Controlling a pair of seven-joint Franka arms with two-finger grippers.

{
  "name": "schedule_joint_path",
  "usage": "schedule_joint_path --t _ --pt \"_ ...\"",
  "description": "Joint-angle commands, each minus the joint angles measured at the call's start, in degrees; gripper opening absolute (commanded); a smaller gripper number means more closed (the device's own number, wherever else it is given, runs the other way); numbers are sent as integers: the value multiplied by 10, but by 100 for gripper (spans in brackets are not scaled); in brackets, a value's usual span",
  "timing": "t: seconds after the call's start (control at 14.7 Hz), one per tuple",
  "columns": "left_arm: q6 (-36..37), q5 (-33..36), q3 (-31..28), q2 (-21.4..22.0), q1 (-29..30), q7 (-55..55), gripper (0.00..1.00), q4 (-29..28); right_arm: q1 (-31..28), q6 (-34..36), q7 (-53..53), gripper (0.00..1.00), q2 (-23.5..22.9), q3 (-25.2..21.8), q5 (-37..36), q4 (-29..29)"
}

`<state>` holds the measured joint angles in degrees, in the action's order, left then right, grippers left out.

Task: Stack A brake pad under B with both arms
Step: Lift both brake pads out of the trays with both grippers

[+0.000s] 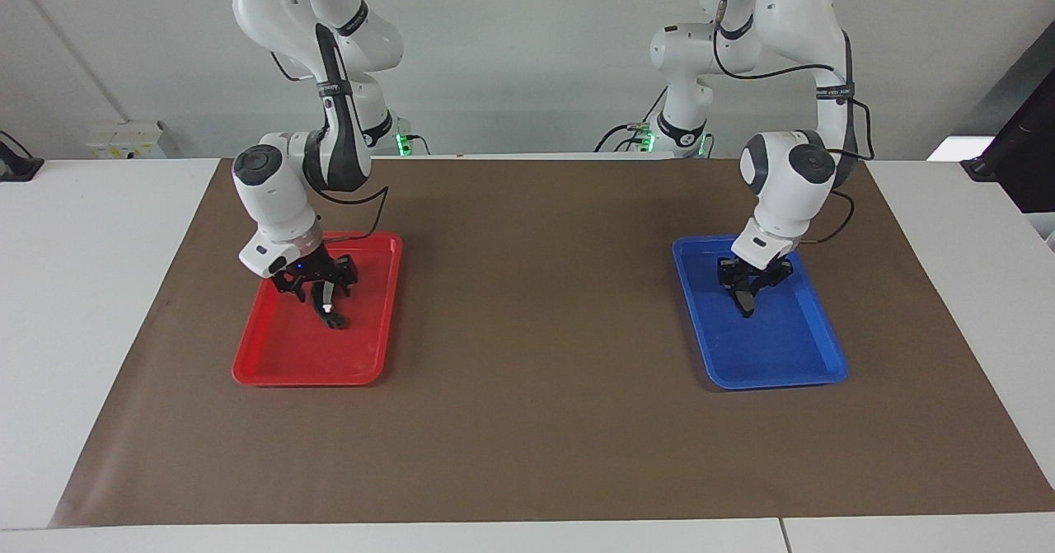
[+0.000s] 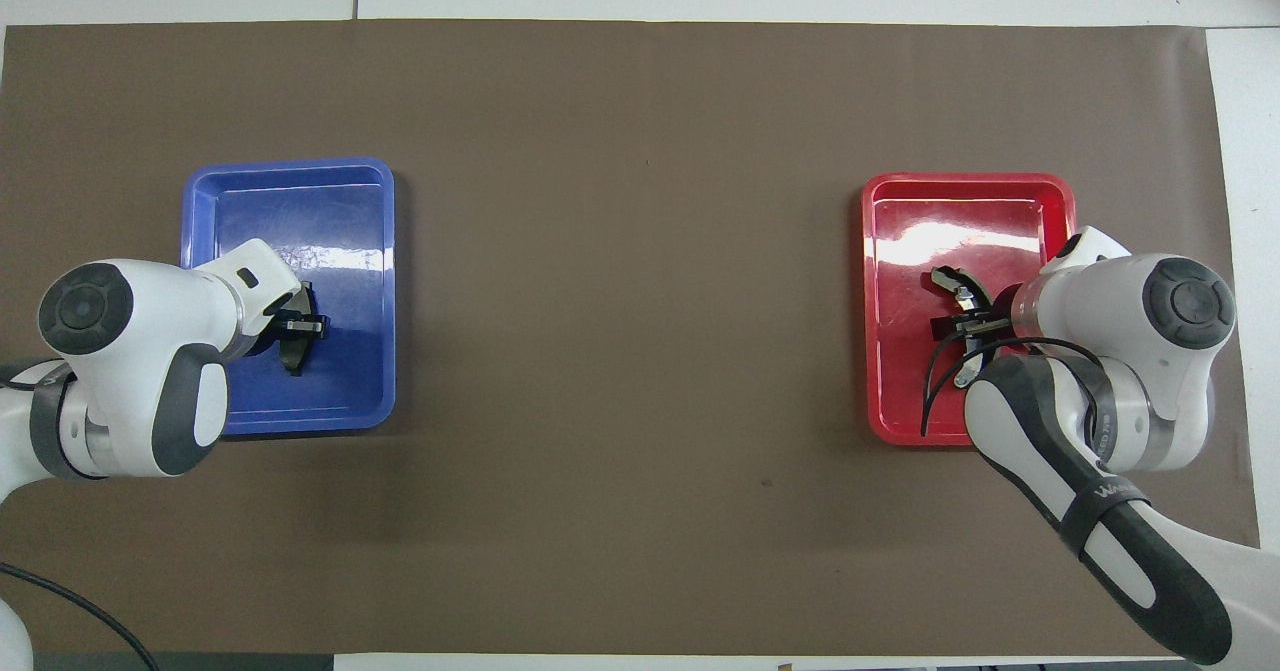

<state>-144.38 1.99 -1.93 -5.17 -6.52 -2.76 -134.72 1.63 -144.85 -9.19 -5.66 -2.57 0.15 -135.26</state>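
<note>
A brake pad (image 2: 297,349) in left-end tray (image 2: 290,176); B (image 2: 955,289) in right-end tray (image 2: 965,187) (trays well apart)

Brown paper sheet (image 1: 527,372) covers most of the white worktop (image 1: 82,289). Red tray (image 1: 280,363) lies on the sheet toward the right arm's end; blue tray (image 1: 791,363) lies toward the left arm's end, well apart from the red. Both are rectangular, with raised rims. Grey wall (image 1: 527,42) rises past the worktop's edge.

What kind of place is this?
Probably a robotics lab or test bench: two white arms work at a table covered in brown paper, one over a red tray, one over a blue tray, against bare walls.
</note>
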Motion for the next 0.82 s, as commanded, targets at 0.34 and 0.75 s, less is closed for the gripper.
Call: schedule_joint_path --t 0.34,0.75 --pt "157 11 -5 15 -41 42 2 100 -12 7 -29 0 1 4 13 3" --pt "118 11 -4 -30 -211 267 1 143 -8 155 13 0 14 4 13 99"
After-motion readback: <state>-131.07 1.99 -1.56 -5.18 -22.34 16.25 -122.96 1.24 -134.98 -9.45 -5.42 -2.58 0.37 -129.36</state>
